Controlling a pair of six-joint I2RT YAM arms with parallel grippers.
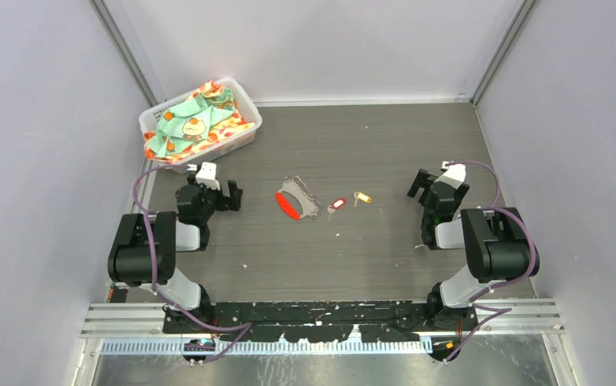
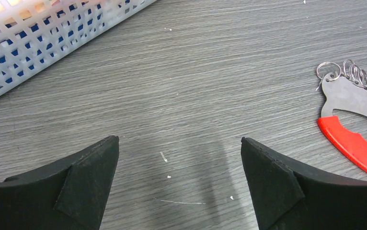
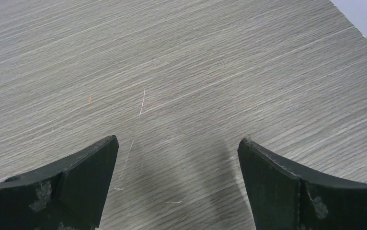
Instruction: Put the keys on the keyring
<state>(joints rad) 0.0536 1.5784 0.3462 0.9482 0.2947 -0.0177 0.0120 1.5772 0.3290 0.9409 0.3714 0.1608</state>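
The keyring (image 1: pixel 297 201) lies flat mid-table, a red crescent strip on its left and silvery metal with small rings on its right. It also shows at the right edge of the left wrist view (image 2: pixel 351 112). The red-tagged key (image 1: pixel 337 204) and the yellow-tagged key (image 1: pixel 362 197) lie side by side just right of it. My left gripper (image 1: pixel 223 191) is open and empty, left of the keyring. My right gripper (image 1: pixel 422 186) is open and empty, right of the keys, over bare table. The keys are out of both wrist views.
A white plastic basket (image 1: pixel 244 133) holding patterned cloth (image 1: pixel 196 121) stands at the back left; its lattice wall shows in the left wrist view (image 2: pixel 38 43). Grey walls close in the table on three sides.
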